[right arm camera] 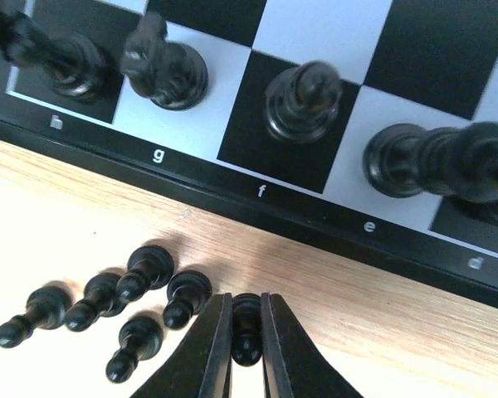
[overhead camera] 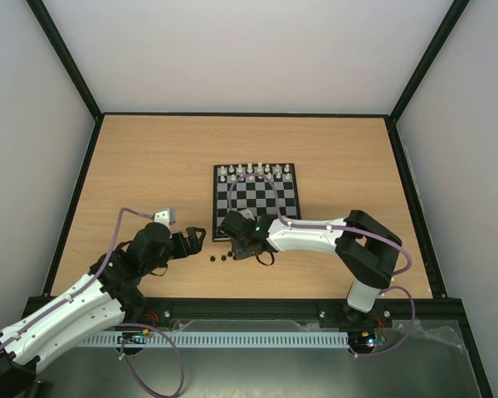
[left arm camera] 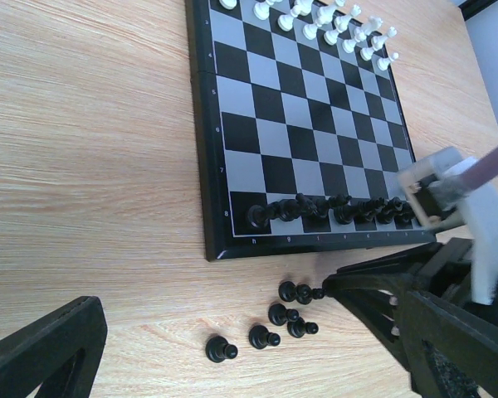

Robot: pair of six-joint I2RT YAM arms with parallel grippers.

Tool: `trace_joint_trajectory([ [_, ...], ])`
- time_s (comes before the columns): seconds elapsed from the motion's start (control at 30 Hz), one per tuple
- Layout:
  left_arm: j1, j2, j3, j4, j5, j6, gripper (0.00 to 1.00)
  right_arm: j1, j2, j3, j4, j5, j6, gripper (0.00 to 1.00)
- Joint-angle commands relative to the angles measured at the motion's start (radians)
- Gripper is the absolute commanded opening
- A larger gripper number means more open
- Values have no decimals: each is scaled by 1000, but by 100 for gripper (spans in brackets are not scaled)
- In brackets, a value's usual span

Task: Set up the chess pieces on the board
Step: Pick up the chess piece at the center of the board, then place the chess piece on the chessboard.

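Top: board (overhead camera: 236, 207) on bench (overhead camera: 149, 166), left end effector (overhead camera: 196, 238) fingers apart near its corner. Left wrist: black chess pieces (left arm camera: 332, 209) line near rank, loose pawns (left arm camera: 270, 336) on bench. Right wrist: right end effector (right arm camera: 246, 300) clamped on one pawn (right arm camera: 247, 340), off board below f.

Black and silvery-grey checks on the board (left arm camera: 299, 141), thin black border. Black chess pieces (left arm camera: 261, 336); white pieces (left arm camera: 332, 36). Light wood-grain table (left arm camera: 83, 166).
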Motion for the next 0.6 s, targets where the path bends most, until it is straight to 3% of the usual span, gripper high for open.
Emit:
trace_joint_trajectory([
  [0.0, -4, 6, 14, 1, 14, 12, 100, 8, -109, 5, -84, 31, 9, 10],
  [0.23, -5, 44, 39, 11, 16, 32, 99, -7, -258, 30, -215, 133, 2, 12],
  [0.57, -9, 62, 40, 20, 23, 33, 99, -287, -329, 4, -210, 80, -148, 12],
])
